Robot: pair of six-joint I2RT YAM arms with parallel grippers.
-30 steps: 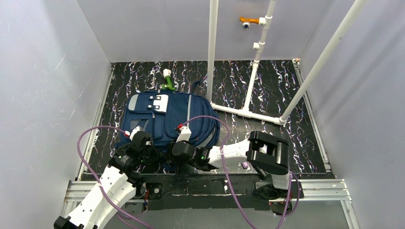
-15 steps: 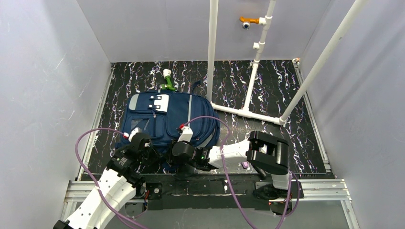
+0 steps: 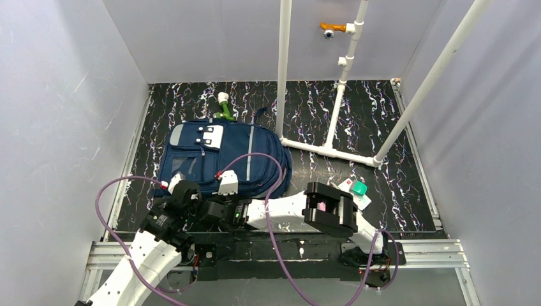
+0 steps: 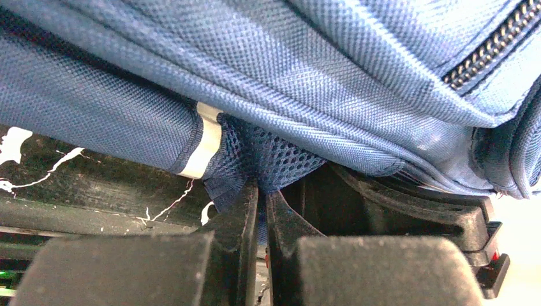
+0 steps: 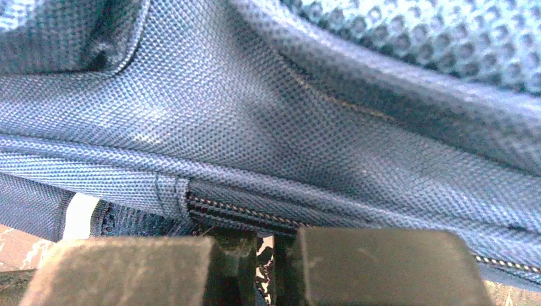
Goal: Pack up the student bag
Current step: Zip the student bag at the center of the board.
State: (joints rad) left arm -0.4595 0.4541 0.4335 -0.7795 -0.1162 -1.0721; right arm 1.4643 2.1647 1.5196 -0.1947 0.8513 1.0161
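- The student bag [image 3: 223, 154] lies flat on the black marbled mat [image 3: 363, 115], left of centre; white buttoned patch [image 3: 210, 135] toward the far end, near edge facing the arm bases
- A grey stripe [image 3: 250, 143] runs crosswise over the navy front
- A green-and-white object [image 3: 223, 107] sits just past the bag's far edge, touching or nearly so; cannot tell which
- Left gripper [image 4: 261, 192] is at the bag's near-left corner; fingers pressed together with a fold of navy mesh [image 4: 268, 156] pinched between them, so it is clamped on the student bag
- In the left wrist view a white trim strip [image 4: 205, 150] edges the fabric just left of the pinch; a zipper [image 4: 491, 48] crosses the upper right of the view
- Right arm [image 3: 287, 209] reaches leftward along the near edge of the mat; its gripper is under the bag's near edge, just beside the left one
- Right gripper [image 5: 265, 247]: fingers close together, a thin gap showing between them; a zipper line [image 5: 242, 213] lies just above the tips; cannot tell whether anything is caught
- Small packets, one with a green cap [image 3: 359, 188], lie on the mat beside the right arm's elbow, apart from the bag
- White pipe frame [image 3: 332, 151] stands on the far right of the mat; orange fitting [image 3: 333, 27] on the rear wall
- Purple cables [image 3: 258, 156] loop from both wrists, one arching over the bag
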